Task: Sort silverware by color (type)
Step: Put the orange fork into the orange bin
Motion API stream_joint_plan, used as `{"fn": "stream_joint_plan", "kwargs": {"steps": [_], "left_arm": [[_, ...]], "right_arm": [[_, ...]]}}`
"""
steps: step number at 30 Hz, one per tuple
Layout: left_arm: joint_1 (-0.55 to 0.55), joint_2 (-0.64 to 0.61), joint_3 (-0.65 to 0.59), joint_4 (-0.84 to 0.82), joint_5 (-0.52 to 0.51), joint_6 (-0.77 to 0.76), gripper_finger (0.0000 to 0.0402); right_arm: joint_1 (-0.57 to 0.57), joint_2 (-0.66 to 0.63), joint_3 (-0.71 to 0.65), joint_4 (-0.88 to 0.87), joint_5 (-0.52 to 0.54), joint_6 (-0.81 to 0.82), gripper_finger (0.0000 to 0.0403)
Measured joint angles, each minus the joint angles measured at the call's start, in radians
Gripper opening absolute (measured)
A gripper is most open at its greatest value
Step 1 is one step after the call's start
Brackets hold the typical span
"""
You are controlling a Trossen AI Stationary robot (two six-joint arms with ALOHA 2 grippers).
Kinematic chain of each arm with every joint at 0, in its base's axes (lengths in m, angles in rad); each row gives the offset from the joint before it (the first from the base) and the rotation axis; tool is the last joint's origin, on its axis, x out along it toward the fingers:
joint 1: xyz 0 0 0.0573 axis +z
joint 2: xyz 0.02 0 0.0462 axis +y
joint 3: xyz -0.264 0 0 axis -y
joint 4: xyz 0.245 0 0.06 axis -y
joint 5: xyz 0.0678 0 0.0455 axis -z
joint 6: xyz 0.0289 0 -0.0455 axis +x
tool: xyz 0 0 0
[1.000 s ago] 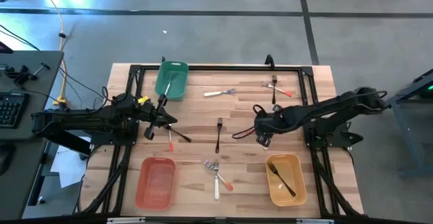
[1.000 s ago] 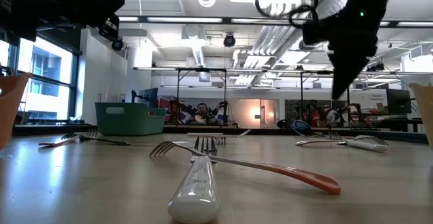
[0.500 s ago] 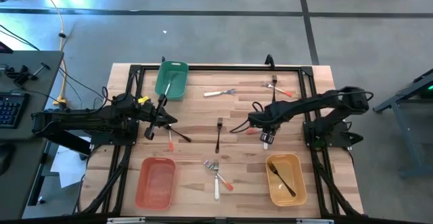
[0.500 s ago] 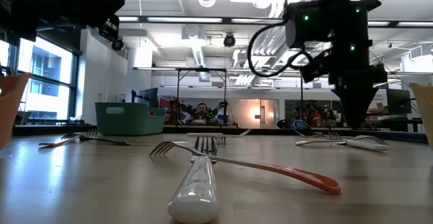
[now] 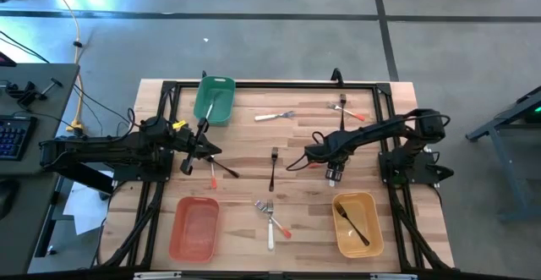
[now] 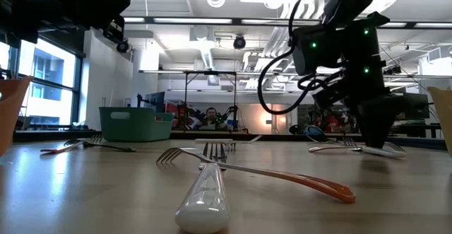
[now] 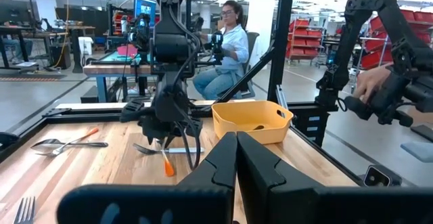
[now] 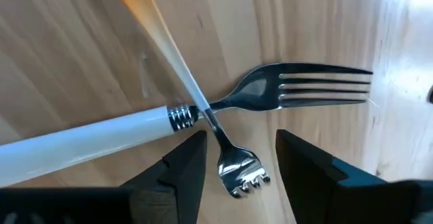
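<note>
The silverware lies scattered on the wooden table (image 5: 254,145). My right gripper (image 8: 240,166) points down, open, over two crossed forks: a white-handled fork (image 8: 88,139) and an orange-tipped fork (image 8: 169,61). The orange-tipped fork's head (image 8: 240,173) lies between the fingers, and I see no touch. In the low view the right gripper (image 6: 378,138) stands just above the white-handled fork (image 6: 385,150). My left gripper (image 5: 213,152) hovers level at the table's left, and the left wrist view shows the left gripper (image 7: 237,137) shut with nothing in it.
A green bin (image 5: 214,101) holding a utensil stands far left, a red bin (image 5: 194,227) near left and a yellow bin (image 5: 356,222) with a black fork near right. Loose forks lie at the centre (image 5: 273,168), far middle (image 5: 275,116), far right (image 5: 345,109) and near middle (image 5: 270,215).
My right gripper has come down toward the crossed forks and tipped to point more steeply down. The forks have stayed where they were.
</note>
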Motion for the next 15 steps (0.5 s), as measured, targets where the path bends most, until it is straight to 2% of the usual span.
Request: {"fn": "stream_joint_plan", "kwargs": {"steps": [5,13,15], "left_arm": [[0.000,0.000,0.000,0.000,0.000,0.000,0.0001],[0.000,0.000,0.000,-0.002,0.000,-0.001,0.0001],[0.000,0.000,0.000,-0.009,0.000,0.000,0.0000]], "right_arm": [[0.000,0.006,0.001,0.000,-0.018,0.000,0.0133],[0.000,0.007,0.001,0.000,-0.059,0.000,0.0013],[0.003,0.007,0.001,-0.004,-0.059,0.002,0.0008]]}}
